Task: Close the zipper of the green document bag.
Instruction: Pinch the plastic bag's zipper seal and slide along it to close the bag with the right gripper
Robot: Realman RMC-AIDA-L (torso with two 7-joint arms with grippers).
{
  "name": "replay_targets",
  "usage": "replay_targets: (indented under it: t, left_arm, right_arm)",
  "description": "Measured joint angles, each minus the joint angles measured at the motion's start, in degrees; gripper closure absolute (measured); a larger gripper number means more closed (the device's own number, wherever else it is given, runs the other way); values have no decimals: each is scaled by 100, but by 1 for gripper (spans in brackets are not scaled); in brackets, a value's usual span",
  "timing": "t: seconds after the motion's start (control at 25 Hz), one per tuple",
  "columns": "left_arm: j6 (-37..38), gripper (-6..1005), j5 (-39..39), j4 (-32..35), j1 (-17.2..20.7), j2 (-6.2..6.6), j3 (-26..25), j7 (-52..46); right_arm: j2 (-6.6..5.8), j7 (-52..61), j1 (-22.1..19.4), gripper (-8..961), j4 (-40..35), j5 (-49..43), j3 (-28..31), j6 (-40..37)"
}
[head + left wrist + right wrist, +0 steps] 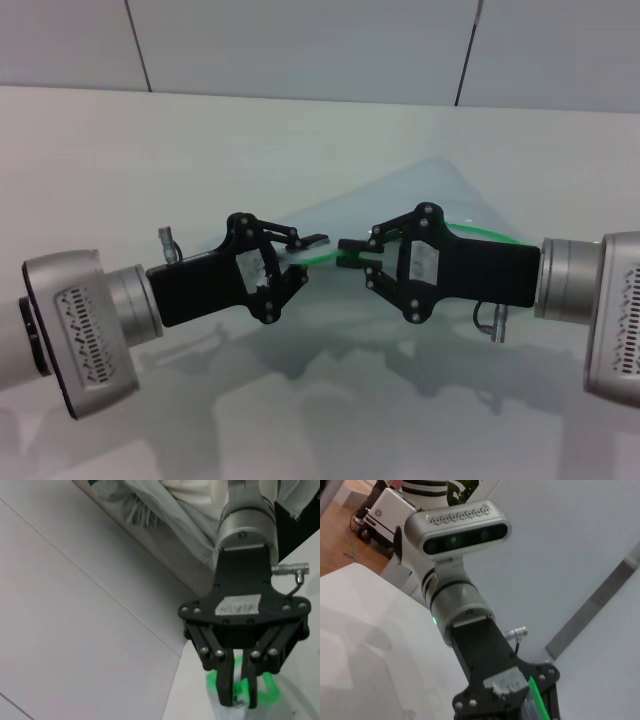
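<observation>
Zipper point(470, 229) work was in hand as we held the green document bag point(430, 195) lifted off the white table point(90, 170) between our two grippers, one pouch with one bright green zip edge. Our left gripper point(312, 253) sat at the near end of that green strip, its fingers drawn close on the edge, though the head view did not let us say for certain that they were clamped. Our right gripper point(352, 252) faced it almost tip to tip along the same strip. The left wrist view showed the right gripper's fingers point(226, 682) pinched together on green plastic, so we judged it clamped on the zip, most likely at the slider, which we could not make out. In the right wrist view we saw the left gripper's black body with a thin green sliver beside it.

We judged the step to be the grasp before the pull: one gripper anchoring the bag's edge, the other on the slider. The next move called for drawing the right gripper away from the left gripper, straight along the strip, while the left kept the edge taut. We counted two grippers, one bag, one zip strip.
</observation>
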Motion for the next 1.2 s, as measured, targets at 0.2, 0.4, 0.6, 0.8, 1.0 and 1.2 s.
replay_targets:
  t: [0.2, 0.4, 0.6, 0.8, 1.0, 1.2]
  left_arm:
    - [84, 942, -8, -5, 36, 12, -13, 3]
    - [97, 942, -17, -8, 40, 16, -14, 3]
    - [98, 944, -17, -8, 40, 17, 2, 2]
    - [99, 944, -10, -8, 40, 17, 6, 1]
    - [129, 944, -5, -8, 40, 17, 8, 24]
    - [267, 945, -14, -9, 50, 25, -12, 39]
  right_arm:
    - [0, -2, -88, 870, -82, 8, 54, 7]
    - [3, -38, -192, 862, -113, 9, 166, 11]
    - [4, -62, -261, 855, -138, 8, 276, 12]
    - [3, -77, -352, 847, -210, 8, 410, 13]
    - [1, -47, -472, 839, -347, 8, 511, 45]
    - [2, -26, -609, 832, -376, 8, 637, 392]
